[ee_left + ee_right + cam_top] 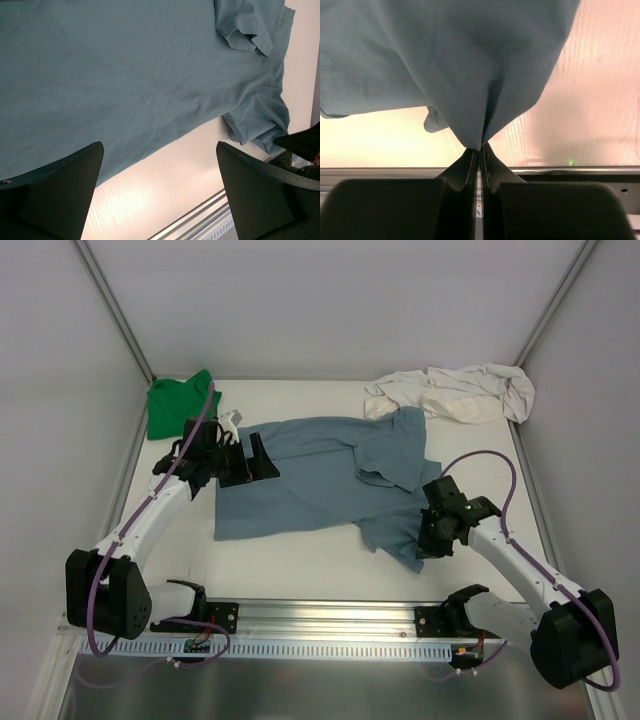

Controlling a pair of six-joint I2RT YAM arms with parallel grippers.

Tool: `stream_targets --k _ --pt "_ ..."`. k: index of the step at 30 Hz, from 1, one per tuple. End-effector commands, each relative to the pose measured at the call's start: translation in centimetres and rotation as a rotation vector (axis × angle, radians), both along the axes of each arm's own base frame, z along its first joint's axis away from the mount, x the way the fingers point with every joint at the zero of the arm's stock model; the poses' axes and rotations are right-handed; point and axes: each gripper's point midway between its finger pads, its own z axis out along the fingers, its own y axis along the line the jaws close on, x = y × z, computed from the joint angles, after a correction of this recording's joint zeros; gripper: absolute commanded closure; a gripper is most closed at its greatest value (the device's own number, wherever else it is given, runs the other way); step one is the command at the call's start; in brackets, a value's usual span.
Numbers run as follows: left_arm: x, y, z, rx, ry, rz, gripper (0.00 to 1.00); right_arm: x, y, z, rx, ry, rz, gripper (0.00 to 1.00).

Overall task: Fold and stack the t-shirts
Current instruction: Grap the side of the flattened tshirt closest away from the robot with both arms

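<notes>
Right fingers (492, 175) clamped on the blue shirt (300, 475)

Only a thin corner fold is held and may be lost when pulled. Left fingers (55, 195) are spread wide over the shirt on the bench (300, 570); green shirt (178, 403) and cream shirt (450, 392) lie beyond

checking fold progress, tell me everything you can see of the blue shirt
The blue shirt is plain slate-blue, soft and matte like cotton, short-sleeved. It lies mostly flat on the table, with a sleeve folded over the body on its right. The right gripper is shut on its near right corner, bunching the cloth. The open left gripper is over its left edge.
</notes>
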Motion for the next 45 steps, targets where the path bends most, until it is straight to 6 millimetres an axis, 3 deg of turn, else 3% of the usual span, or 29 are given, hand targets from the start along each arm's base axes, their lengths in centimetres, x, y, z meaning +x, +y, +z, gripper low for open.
stream_targets --k 1,13,18,23,28,34,39,45 --pt "-0.9 0.5 0.3 0.038 -0.025 -0.006 0.01 -0.1 -1.3 1.4 -0.06 -0.008 0.014 1.0" --pt "-0.5 0.6 1.1 0.042 -0.039 -0.008 0.01 0.1 -3.0 3.5 -0.083 -0.014 -0.04 1.0" --pt "-1.8 2.0 -0.9 0.127 0.065 0.017 0.03 0.4 -2.9 3.9 -0.077 -0.022 -0.041 1.0" --pt "-6.1 5.3 -4.9 0.286 0.353 0.078 0.06 0.8 -2.8 4.1 -0.069 -0.03 -0.045 1.0" --pt "-9.0 5.8 -6.7 0.151 0.448 0.182 0.07 1.0 -2.8 4.3 -0.064 -0.033 -0.047 1.0" --pt "-10.5 6.3 -7.6 0.07 0.491 0.268 0.07 0.8 -2.9 4.5 -0.069 -0.03 -0.037 1.0" --pt "-10.5 6.8 -7.9 0.071 0.47 0.299 0.07 0.8 -2.9 4.6 -0.064 -0.028 -0.032 1.0" --pt "-10.7 10.0 -8.3 0.209 0.489 0.389 0.08 0.7 -2.9 4.7 -0.06 -0.029 -0.027 1.0"
